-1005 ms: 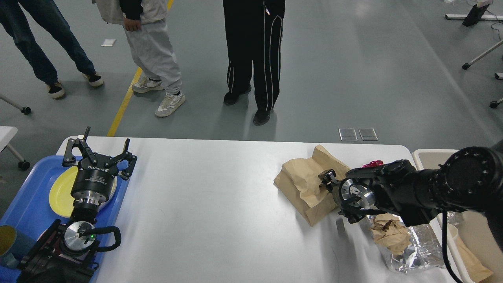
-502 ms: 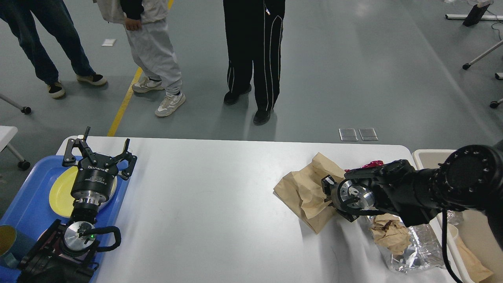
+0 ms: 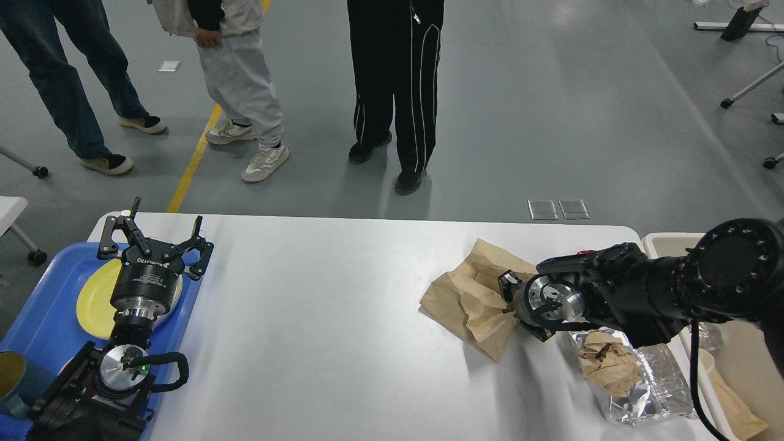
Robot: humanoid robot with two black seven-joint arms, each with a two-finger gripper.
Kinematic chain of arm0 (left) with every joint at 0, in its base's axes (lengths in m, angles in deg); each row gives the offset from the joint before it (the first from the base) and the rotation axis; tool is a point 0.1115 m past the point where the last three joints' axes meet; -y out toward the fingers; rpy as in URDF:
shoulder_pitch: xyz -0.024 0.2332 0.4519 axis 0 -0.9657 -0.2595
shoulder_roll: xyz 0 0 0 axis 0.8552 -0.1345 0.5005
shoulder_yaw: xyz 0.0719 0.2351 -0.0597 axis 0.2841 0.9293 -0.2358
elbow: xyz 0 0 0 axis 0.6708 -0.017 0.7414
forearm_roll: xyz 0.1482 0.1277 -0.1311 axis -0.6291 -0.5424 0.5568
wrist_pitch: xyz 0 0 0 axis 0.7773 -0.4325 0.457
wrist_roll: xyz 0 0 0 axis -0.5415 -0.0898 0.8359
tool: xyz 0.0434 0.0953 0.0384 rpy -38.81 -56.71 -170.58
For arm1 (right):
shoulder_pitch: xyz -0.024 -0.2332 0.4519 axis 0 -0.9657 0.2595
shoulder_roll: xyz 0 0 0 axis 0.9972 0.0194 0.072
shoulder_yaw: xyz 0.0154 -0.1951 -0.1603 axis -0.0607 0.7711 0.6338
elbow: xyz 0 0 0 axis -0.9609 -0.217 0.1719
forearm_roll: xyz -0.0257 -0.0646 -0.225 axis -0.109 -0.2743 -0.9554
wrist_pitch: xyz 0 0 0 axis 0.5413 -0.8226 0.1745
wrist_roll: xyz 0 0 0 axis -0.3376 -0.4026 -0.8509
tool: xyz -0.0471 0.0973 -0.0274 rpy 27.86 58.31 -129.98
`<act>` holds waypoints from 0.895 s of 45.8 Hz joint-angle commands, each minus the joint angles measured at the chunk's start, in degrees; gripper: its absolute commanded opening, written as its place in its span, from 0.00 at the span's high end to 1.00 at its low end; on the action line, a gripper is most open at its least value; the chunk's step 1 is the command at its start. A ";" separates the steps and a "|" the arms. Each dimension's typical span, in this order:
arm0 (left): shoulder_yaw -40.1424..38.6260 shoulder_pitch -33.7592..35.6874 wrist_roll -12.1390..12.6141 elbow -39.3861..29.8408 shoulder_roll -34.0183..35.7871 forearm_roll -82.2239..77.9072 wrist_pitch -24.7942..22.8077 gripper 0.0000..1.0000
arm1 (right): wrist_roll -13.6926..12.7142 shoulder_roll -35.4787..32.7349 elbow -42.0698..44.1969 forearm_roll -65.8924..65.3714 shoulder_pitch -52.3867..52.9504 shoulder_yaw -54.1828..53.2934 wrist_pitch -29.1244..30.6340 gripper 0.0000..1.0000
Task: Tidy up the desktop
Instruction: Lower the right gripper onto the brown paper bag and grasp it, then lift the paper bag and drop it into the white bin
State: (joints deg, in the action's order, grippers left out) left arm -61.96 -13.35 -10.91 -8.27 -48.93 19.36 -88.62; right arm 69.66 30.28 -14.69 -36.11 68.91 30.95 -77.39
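The desktop (image 3: 343, 343), a wide white counter with rounded corners, filled the lower half of the head view, with grey floor beyond its far edge. At its right end the right gripper (image 3: 507, 293) was pressed into a crumpled brown paper bag (image 3: 468, 300); its jaws were dark and seen almost end-on against the paper, and they were clenched on the bag. The bag lay on the counter near the far right corner. Just behind the right gripper's wrist a small red thing (image 3: 586, 252) peeked out, too hidden to name. Nearer the robot, under the right arm, a wad of brown paper (image 3: 603, 361) sat on a crinkled foil wrapper (image 3: 649, 392) at the counter's right edge. Beside that edge stood a beige bin (image 3: 667, 242) with more brown paper in it. At the far left the left gripper (image 3: 156, 236) hovered with its jaws spread wide and released, grasping nothing, above a yellow plate (image 3: 92, 300). The plate rested in a blue tray (image 3: 43, 306) at the counter's left end, and a cup with a yellow inside (image 3: 11, 367) stood at the tray's near corner. Beyond the counter three people's legs (image 3: 395, 92) stood on the floor, beside a yellow floor line (image 3: 193, 159).
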 commanded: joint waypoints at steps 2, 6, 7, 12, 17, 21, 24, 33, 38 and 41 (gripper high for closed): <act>0.00 -0.02 0.00 0.00 0.00 0.01 0.00 0.03 | -0.08 -0.35 -1.48 -0.04 1.43 0.00 0.01 1.00; 0.00 -0.02 0.00 0.00 0.00 0.01 0.00 0.03 | -0.08 -0.62 -2.97 -0.04 2.84 0.26 0.01 1.00; 0.00 -0.02 0.00 0.00 0.00 0.01 0.00 0.03 | -0.08 -0.79 -3.67 0.04 3.45 0.44 0.01 1.00; 0.00 -0.02 0.00 0.00 0.00 0.01 0.00 0.03 | -0.17 -2.55 -8.24 0.04 7.23 1.58 0.01 1.00; 0.00 -0.02 0.00 0.00 0.00 0.01 0.00 0.03 | -0.87 -4.13 -14.30 0.04 13.11 5.09 0.10 1.00; 0.00 -0.02 0.00 0.00 0.00 0.01 0.00 0.03 | -1.05 -3.78 -20.72 -0.04 20.40 10.01 0.27 1.00; 0.00 -0.02 0.00 0.00 0.00 0.01 0.00 0.03 | -1.05 -3.69 -26.08 -0.31 26.38 12.03 0.36 1.00; 0.00 -0.02 0.00 0.00 0.00 0.01 0.00 0.03 | -1.31 -4.31 -36.81 -2.33 43.25 15.64 6.67 1.00; 0.00 -0.02 0.00 0.00 0.09 0.01 0.00 0.03 | -1.66 -5.27 -38.92 -2.85 52.22 19.41 15.64 1.00; 0.00 -0.02 0.00 0.00 0.09 0.01 0.00 0.03 | -2.10 -5.54 -39.98 -4.96 57.06 21.79 21.44 1.00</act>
State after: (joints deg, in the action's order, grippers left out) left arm -61.96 -13.38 -10.91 -8.27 -48.86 19.36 -88.62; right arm 68.12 25.32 -52.75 -38.80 117.95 48.94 -64.89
